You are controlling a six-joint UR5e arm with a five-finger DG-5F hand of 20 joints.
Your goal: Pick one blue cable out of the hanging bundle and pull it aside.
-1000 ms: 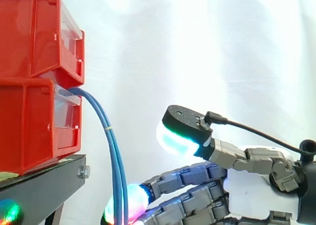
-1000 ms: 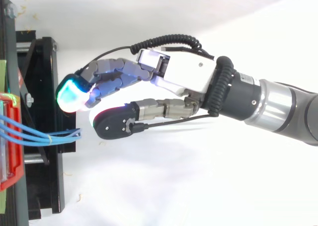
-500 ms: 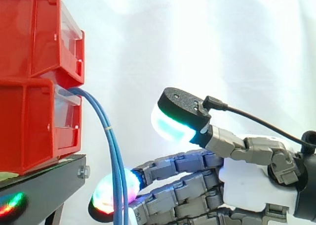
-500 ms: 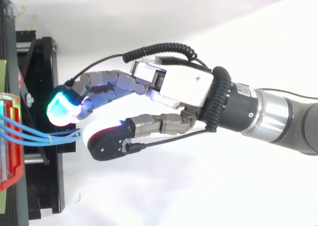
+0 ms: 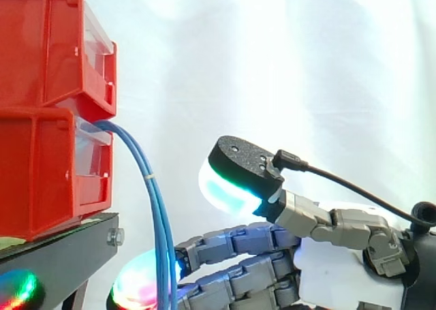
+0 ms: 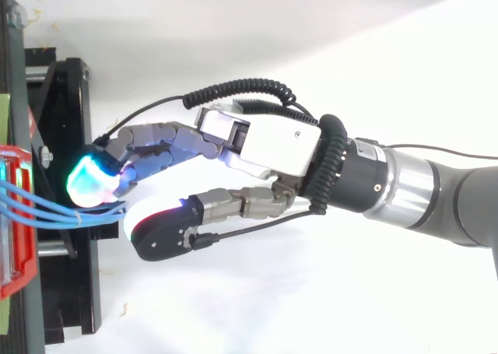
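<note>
The bundle of thin blue cables (image 5: 155, 214) is hanging out of the lower of two stacked red plastic bins (image 5: 48, 174), which are sitting on a black metal stand (image 5: 61, 255) before a white curtain (image 5: 313, 65). The strands are arching over the bin's front edge and dropping close together past the stand. The robot hand (image 6: 268, 140) is reaching in from the right with its fingers nearly straight and its thumb held well apart, so it is standing open and gripping nothing. In the side view the glowing fingertips (image 5: 136, 283) are lying just behind the strands, low on the bundle, while the thumb's cyan pad (image 5: 228, 187) is hovering higher up, clear of them. In the top view the fingertips (image 6: 92, 179) are sitting just beside the point where the strands are converging, with the thumb on the other side, so the bundle appears to be lying in the gap between them; contact cannot be confirmed. Judgement: the approach is largely done, but singling out one cable, pinching it and drawing it aside are all outstanding, and no strand is showing as separated. Markings: one cable is carrying a small yellow band (image 5: 150, 178), and no legible writing is appearing anywhere.
</note>
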